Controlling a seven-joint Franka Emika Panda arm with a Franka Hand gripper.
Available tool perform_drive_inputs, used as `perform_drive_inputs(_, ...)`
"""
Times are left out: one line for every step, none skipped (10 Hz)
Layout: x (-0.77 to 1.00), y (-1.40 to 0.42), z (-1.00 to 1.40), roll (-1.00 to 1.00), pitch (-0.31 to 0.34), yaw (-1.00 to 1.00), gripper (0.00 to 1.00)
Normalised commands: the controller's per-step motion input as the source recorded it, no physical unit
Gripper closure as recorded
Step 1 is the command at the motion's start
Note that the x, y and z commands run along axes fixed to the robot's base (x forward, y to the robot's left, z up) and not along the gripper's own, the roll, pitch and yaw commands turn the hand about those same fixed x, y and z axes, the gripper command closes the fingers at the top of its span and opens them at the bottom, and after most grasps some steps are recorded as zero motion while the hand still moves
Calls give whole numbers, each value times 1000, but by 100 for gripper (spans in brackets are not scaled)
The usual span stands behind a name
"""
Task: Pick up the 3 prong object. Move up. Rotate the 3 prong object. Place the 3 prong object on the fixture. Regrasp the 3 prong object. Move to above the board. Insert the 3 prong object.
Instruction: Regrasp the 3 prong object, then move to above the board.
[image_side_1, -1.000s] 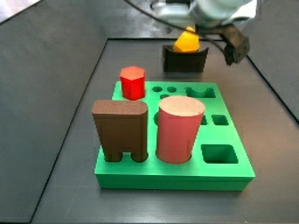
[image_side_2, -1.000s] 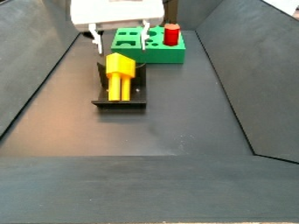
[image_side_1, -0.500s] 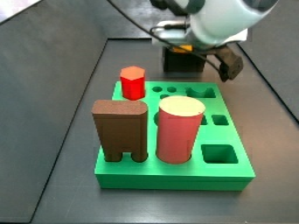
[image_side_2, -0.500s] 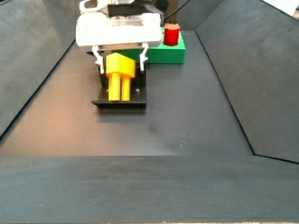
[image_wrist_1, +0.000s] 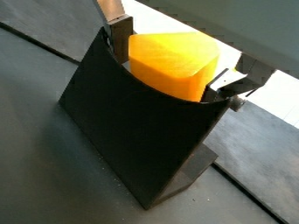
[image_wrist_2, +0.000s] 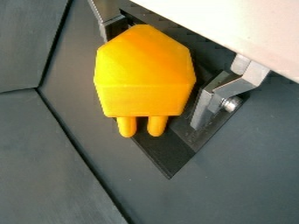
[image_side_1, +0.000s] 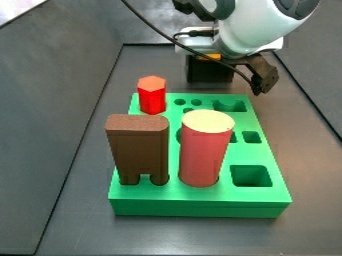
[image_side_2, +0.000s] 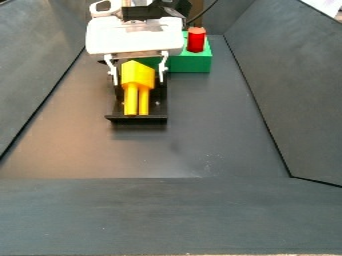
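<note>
The gripper (image_side_2: 135, 66) is down low over the dark L-shaped fixture (image_side_2: 135, 110), silver plate fingers (image_wrist_2: 219, 94) spread apart, straddling the yellow-orange lobed plastic block (image_wrist_2: 142, 74) without squeezing it.

I read no text, label, brand or number anywhere; my gripper (image_side_2: 135, 66) sits low over the fixture (image_side_2: 138, 108), also unmarked.

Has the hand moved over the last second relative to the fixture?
Yes. The hand has come down over the fixture, its fingers now either side of the 2 prong object instead of behind it.
</note>
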Motion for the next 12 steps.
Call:
perform_drive_inputs(0,0,0,0,0,0,100)
perform_drive_inputs(-16,0,1000,18,426,-176,100)
perform_drive_inputs(-16,-4,1000,-3,419,-140,100)
perform_drive_inputs(-18,-7,1000,-27,411,-62,100)
perform_drive_inputs(-18,-4,1000,-63,383,84,100)
perform_drive_inputs(-15,-5,1000,-78,333,185,100)
perform_drive_inputs(-10,-7,1000,-71,282,239,100)
perform_drive_inputs(-8,-8,1000,-57,241,261,100)
perform_drive_inputs(-2,-10,1000,-42,156,283,100)
perform_drive_inputs(3,-12,1000,-32,75,281,100)
perform_drive_inputs(6,-14,1000,-26,21,256,100)
perform_drive_inputs(7,-14,1000,-21,-9,234,100)
